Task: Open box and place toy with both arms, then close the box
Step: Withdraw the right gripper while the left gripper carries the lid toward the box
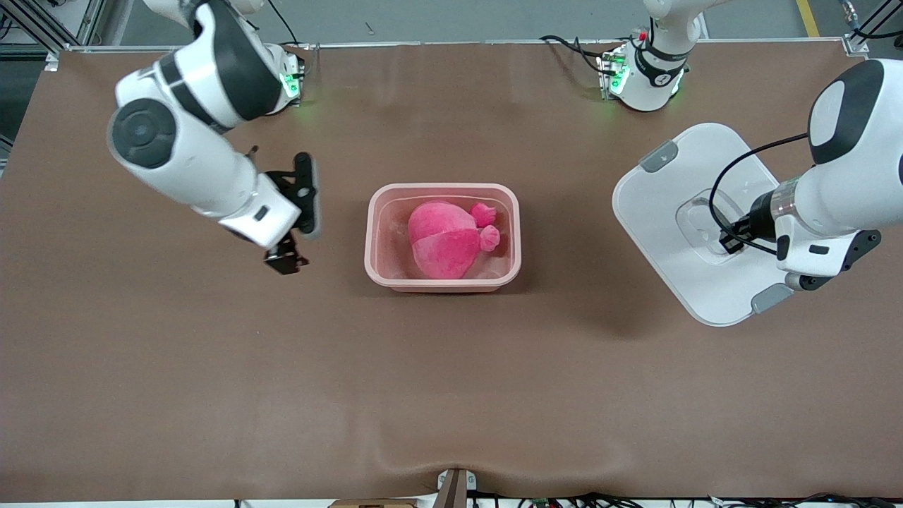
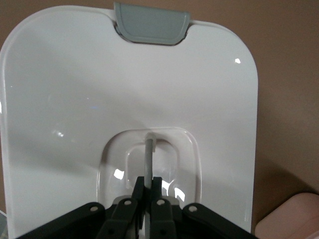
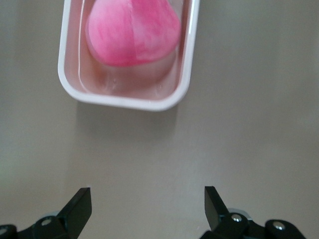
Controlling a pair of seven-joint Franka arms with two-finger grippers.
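Pale pink box (image 1: 442, 279), two-tone pink toy (image 1: 446, 240), white lid (image 1: 663, 212) with grey clips, seemingly plain brown table (image 1: 451, 388).

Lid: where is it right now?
The lid is off the box, toward the left arm's end of the table. The left gripper is shut on its handle.

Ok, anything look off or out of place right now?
Nothing stands out. The toy sits inside the open box; the left gripper pinches the lid by its handle; the right gripper hangs open beside the box.
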